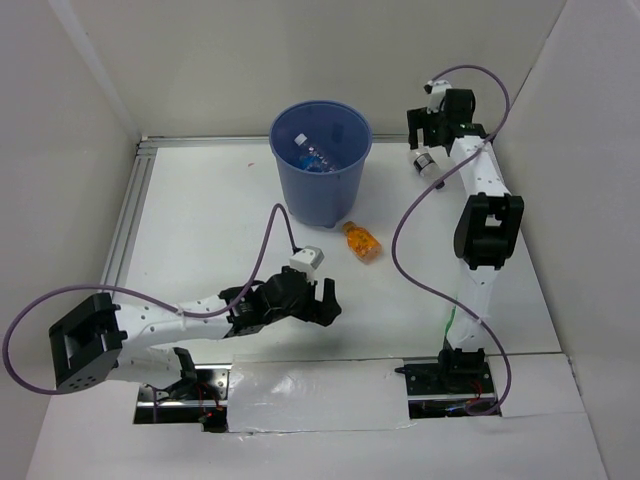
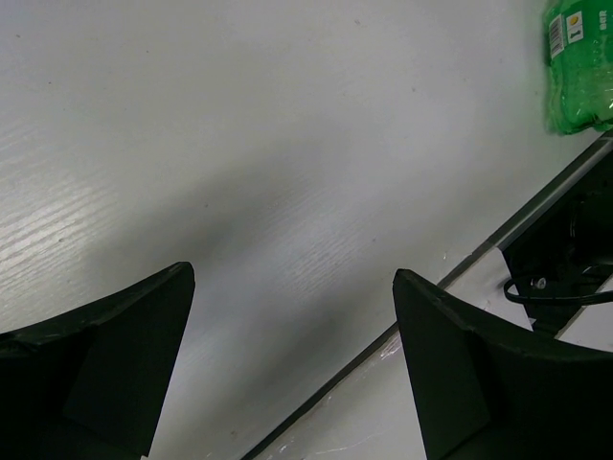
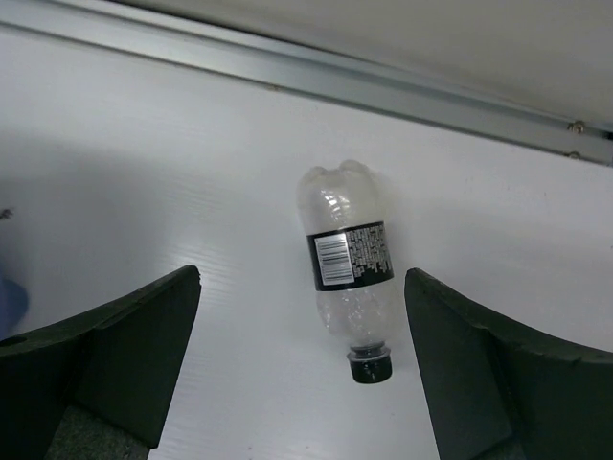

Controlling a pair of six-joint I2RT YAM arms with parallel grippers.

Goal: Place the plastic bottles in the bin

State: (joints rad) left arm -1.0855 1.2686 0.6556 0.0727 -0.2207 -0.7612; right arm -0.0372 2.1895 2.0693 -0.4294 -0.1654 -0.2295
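L gripper (image 2: 292,278) jaws wide apart, empty, over table (image 1: 200,220) near front edge. R gripper (image 3: 302,276) also spread wide, gripping nothing, at far right corner; clear dark-capped bottle (image 3: 350,268) lies flat below it, untouched. Bin (image 1: 320,195) stands mid far edge (blue-labelled bottle (image 1: 315,156) inside). Orange bottle (image 1: 361,242) lies just beside bin, front-right. Green bottle (image 2: 579,67) lies by front edge, right side.

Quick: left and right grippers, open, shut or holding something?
Left gripper: open, empty.
Right gripper: open, over the clear dark-capped plastic bottle, not gripping it.
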